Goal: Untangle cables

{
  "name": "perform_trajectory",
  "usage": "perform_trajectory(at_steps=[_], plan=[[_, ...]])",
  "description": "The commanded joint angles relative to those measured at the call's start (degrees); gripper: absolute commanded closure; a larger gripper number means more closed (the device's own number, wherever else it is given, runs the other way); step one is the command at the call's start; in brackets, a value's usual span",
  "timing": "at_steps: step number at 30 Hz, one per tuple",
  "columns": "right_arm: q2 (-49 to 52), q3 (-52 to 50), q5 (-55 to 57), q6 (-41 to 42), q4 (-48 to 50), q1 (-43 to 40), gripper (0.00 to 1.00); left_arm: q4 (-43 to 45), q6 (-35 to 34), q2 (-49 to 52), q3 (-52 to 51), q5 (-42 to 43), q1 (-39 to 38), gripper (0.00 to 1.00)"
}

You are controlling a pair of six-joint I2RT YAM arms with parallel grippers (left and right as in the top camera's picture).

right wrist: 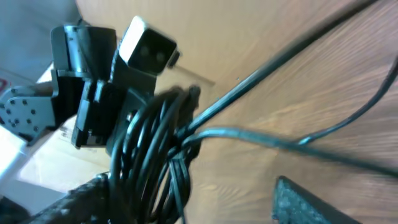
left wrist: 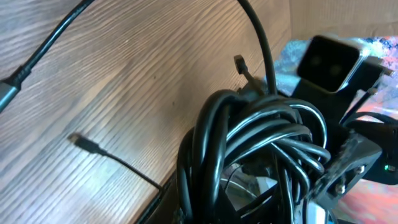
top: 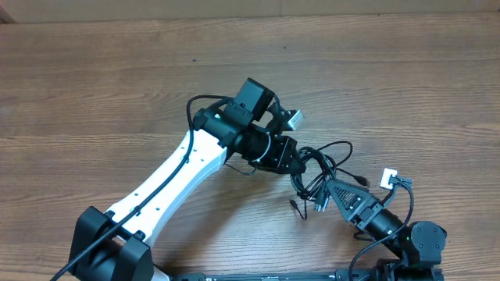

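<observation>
The cables (top: 322, 165) are a knot of thin black cords right of the table's middle, with loose loops toward the right and plug ends (top: 303, 208) trailing toward the front. My left gripper (top: 300, 161) is shut on the knot's left side. In the left wrist view the coiled cables (left wrist: 261, 143) fill the space at the jaws and hide the fingers. My right gripper (top: 333, 190) sits just front-right of the knot, open. In the right wrist view its fingers (right wrist: 305, 202) stand wide apart, and the cables (right wrist: 149, 155) hang against the left one.
A loose plug (left wrist: 84, 143) on its thin cord hangs above the wooden table (top: 117, 86). The white left arm (top: 176, 176) crosses from the front left. The right arm's base (top: 422, 242) stands at the front right corner.
</observation>
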Motion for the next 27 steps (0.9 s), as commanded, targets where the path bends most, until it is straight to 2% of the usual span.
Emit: perform_trajectory(at_steps=[1, 8, 12, 14, 18, 23, 27], plan=[[-0.5, -0.6, 5.9, -2.5, 0.5, 0.1, 0.18, -2.7, 5.3, -2.0, 0.7, 4.4, 4.0, 0.96], [-0.2, 1.0, 11.6, -4.5, -2.0, 0.1, 0.16, -9.8, 13.6, -6.3, 0.7, 6.2, 11.3, 0.96], [-0.1, 4.2, 11.3, -4.6, -4.4, 0.1, 0.17, -12.2, 22.4, -8.1, 0.7, 6.2, 12.0, 0.96], [0.0, 6.5, 11.1, -4.4, -6.8, 0.1, 0.17, -12.6, 27.7, -8.5, 0.7, 6.2, 11.9, 0.96], [1.3, 12.1, 11.1, -5.0, -15.2, 0.1, 0.17, -12.7, 33.9, -8.5, 0.7, 6.1, 11.5, 0.96], [5.2, 19.5, 11.0, -7.0, -26.4, 0.1, 0.18, -12.6, 35.9, -8.5, 0.7, 6.1, 11.5, 0.96], [8.7, 22.7, 5.6, -7.1, -28.1, 0.1, 0.18, -12.6, 35.9, -8.5, 0.7, 6.1, 11.5, 0.96]])
